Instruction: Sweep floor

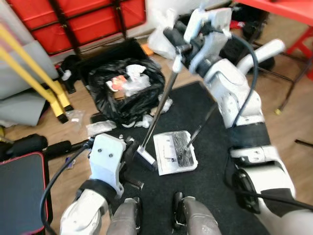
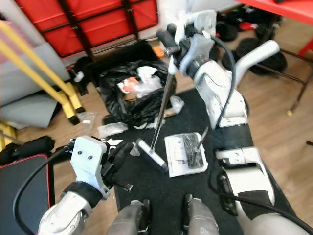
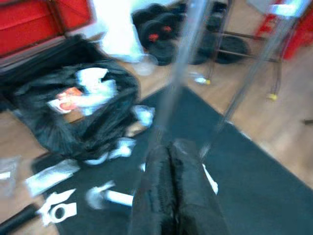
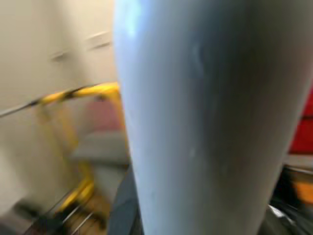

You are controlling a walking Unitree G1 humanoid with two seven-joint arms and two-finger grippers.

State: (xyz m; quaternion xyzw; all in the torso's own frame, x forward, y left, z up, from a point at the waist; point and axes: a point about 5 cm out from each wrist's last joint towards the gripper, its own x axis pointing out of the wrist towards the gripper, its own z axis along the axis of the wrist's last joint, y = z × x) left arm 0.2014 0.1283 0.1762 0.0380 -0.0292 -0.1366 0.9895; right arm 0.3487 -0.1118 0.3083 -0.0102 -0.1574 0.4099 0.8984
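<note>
My right gripper [image 1: 179, 45] is raised high and shut on the top of a long silver pole [image 1: 160, 100]; the right wrist view shows that pole [image 4: 195, 122] close up. The pole slants down to a small flat head [image 1: 146, 157] resting on the black mat [image 1: 210, 196]. Beside the head lies a white dustpan [image 1: 166, 152] with a dark brush [image 1: 182, 149] in it, its thin handle pointing up to the right. My left gripper [image 1: 132, 147] hangs low just left of the pole's head, its fingers [image 3: 171, 191] pressed together on nothing.
An open black rubbish bag [image 1: 126, 88] full of scraps sits behind the mat. White wrappers [image 1: 100, 127] lie on the wooden floor left of it. Yellow bars [image 1: 29, 73], a red folded table [image 1: 78, 19] and a black case [image 1: 19, 196] stand to the left; dark weights [image 3: 161, 34] are at the back.
</note>
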